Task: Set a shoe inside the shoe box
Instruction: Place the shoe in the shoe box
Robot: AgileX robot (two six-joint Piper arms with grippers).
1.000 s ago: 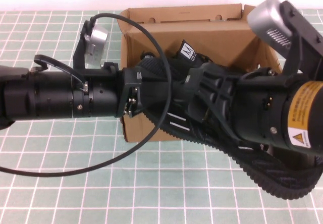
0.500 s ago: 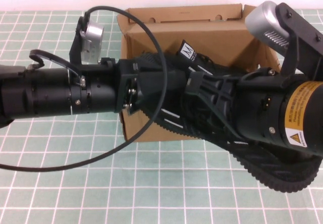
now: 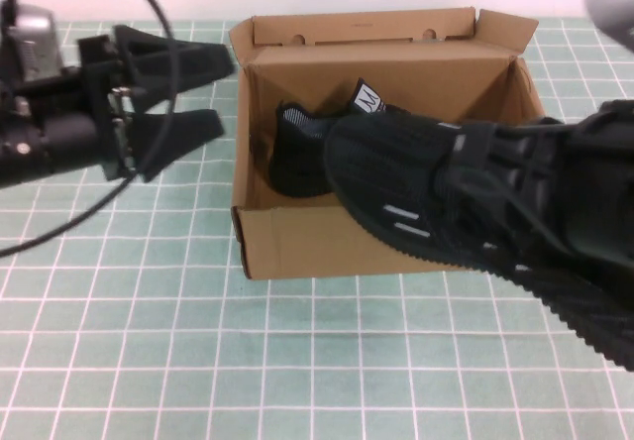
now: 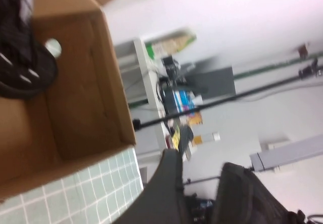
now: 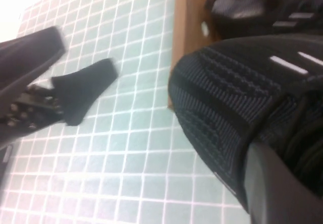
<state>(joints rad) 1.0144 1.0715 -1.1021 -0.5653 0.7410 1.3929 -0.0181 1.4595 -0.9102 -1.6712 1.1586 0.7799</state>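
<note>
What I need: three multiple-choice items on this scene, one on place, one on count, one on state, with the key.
1. Where is the left gripper? A. left of the shoe box, outside it. B. inside the box. C. right of the box.
2. How many shoes show? A. one. B. two. C. three.
3. How is the right gripper? A. open, empty. B. shut on the box flap. C. shut on a shoe.
Key: A, it hangs open beside the box's left wall; B, a boxed shoe plus the held one over the front edge; C, it grips the held shoe at the box's right.
</note>
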